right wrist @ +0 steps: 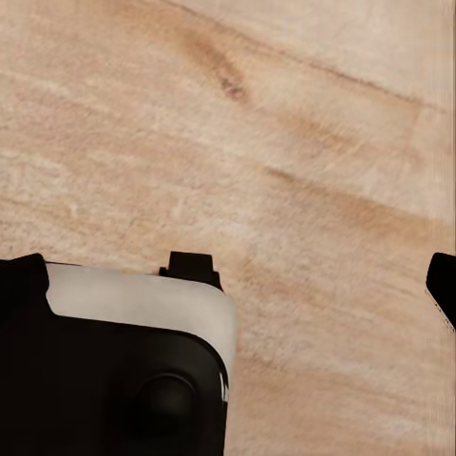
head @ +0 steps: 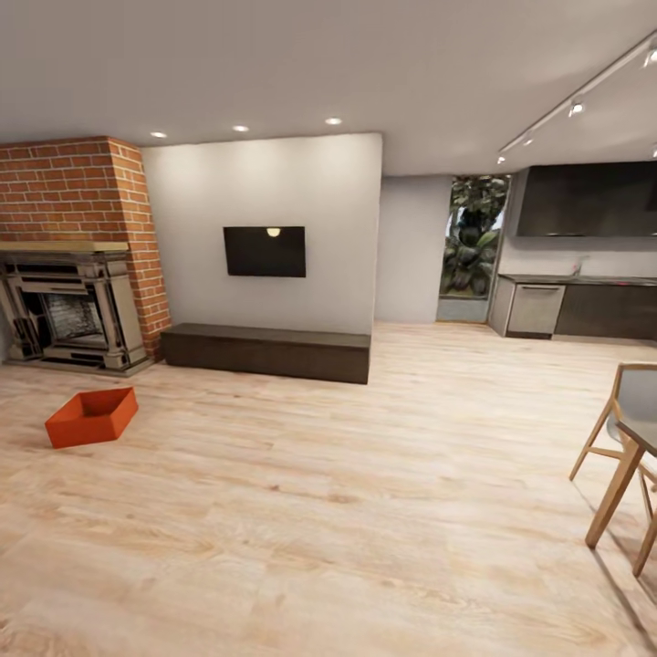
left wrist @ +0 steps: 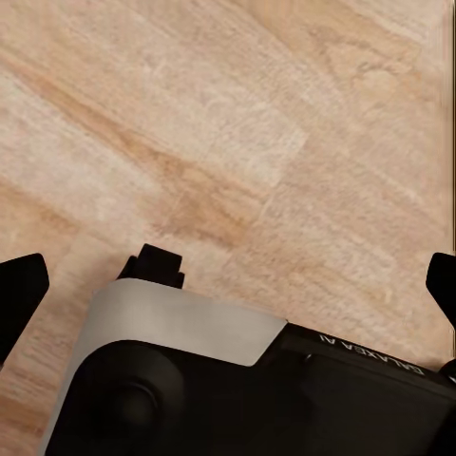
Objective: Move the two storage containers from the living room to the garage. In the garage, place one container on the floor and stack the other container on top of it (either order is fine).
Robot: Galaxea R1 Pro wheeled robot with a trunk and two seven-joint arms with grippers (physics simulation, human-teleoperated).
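One storage container (head: 91,417) sat on the wood floor (head: 347,529) by the fireplace (head: 71,306). It looked light and stiff, best gripped by its rim. Both end effectors (left wrist: 228,275) (right wrist: 237,271) were spread wide, empty.

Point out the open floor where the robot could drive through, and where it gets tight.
Widest open wood floor: between the orange bin and the chair. A clear strip runs along the dark bench. Tight: by the fireplace near the bin, and around the chair.

Right gripper (right wrist: 228,285) fingertips spread wide, empty, above light wood plank floor (right wrist: 285,123); robot base (right wrist: 114,370) below.
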